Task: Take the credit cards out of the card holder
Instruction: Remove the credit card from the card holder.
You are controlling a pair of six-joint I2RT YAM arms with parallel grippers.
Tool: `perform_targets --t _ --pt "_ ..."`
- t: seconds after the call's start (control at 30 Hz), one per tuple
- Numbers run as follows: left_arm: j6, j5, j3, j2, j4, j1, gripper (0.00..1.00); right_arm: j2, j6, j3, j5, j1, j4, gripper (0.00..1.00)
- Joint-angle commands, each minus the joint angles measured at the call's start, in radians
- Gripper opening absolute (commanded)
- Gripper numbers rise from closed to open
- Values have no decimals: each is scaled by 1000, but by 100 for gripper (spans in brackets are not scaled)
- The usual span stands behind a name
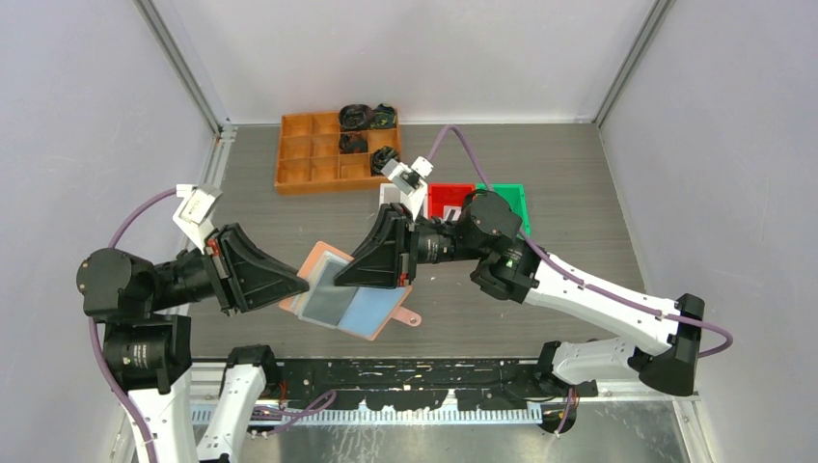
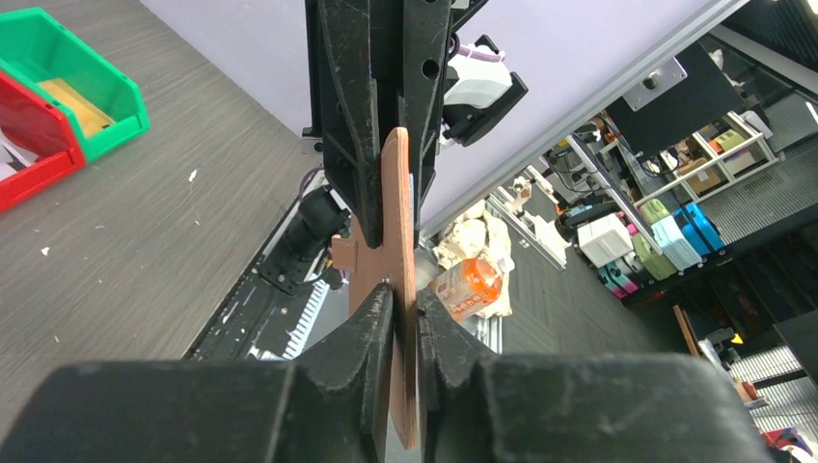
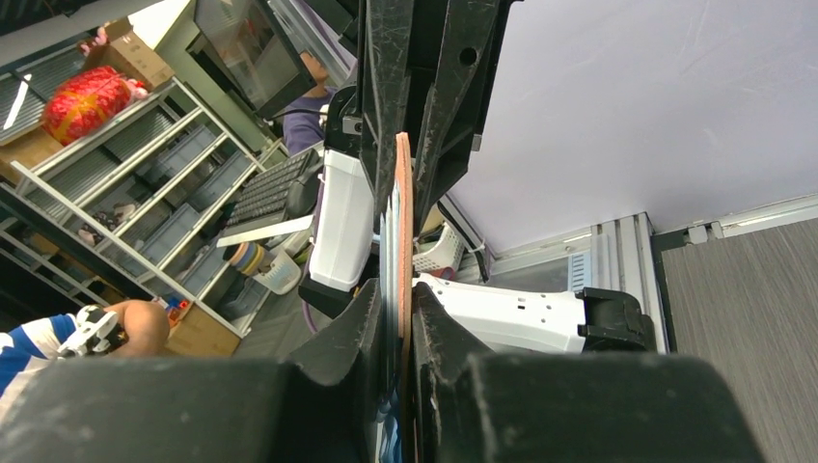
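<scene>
The salmon-pink card holder (image 1: 349, 294) is held open above the table, its grey and light blue pockets facing up and its strap tab at the lower right. My left gripper (image 1: 294, 282) is shut on its left edge; in the left wrist view the holder (image 2: 397, 222) shows edge-on between the fingers. My right gripper (image 1: 365, 270) is shut on its upper right part; in the right wrist view the holder's edge (image 3: 403, 222) and thin card or pocket edges sit between the fingers. No loose credit card shows on the table.
An orange compartment tray (image 1: 323, 152) with black coiled bundles stands at the back. A red bin (image 1: 449, 200) and a green bin (image 1: 511, 204) sit behind the right arm, also in the left wrist view (image 2: 82, 92). Grey walls close in the table.
</scene>
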Motion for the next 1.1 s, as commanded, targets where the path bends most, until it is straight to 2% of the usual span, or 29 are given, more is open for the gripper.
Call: perform_targets --t 0.0,0.1,0.23,0.4,0.53,0.57,0.6,0.63,0.77,0.83,0.93,1.03,1.07 --pt "-2 10 14 9 44 -1 10 -26 -6 39 -15 -2 41 10" --pt "103 -31 30 -7 -37 -1 1 -18 5 48 -21 -3 47 10" --pt "367 -95 88 -28 -266 0 1 -10 15 58 -21 -2 55 10" --pt "511 -84 104 -30 -395 1 10 11 30 74 -32 -1 74 10" --pt "563 -91 97 -31 -437 11 14 30 49 83 -44 1 100 10" --pt "573 -91 95 -28 -448 12 20 34 53 84 -49 2 109 10" --pt "579 -91 92 -27 -453 14 30 38 58 85 -52 4 118 10" --pt "583 -93 89 -27 -454 15 35 42 61 88 -56 6 123 10" --pt "589 -75 79 -22 -456 15 40 61 68 105 -71 18 131 10" --pt "572 -45 70 -17 -442 16 36 69 67 113 -82 23 135 9" --pt "458 26 60 2 -341 16 19 63 63 108 -93 26 130 9" --pt "359 52 69 11 -239 16 8 28 28 83 -75 24 90 9" --pt "360 45 75 10 -230 16 6 16 17 69 -65 24 86 13"
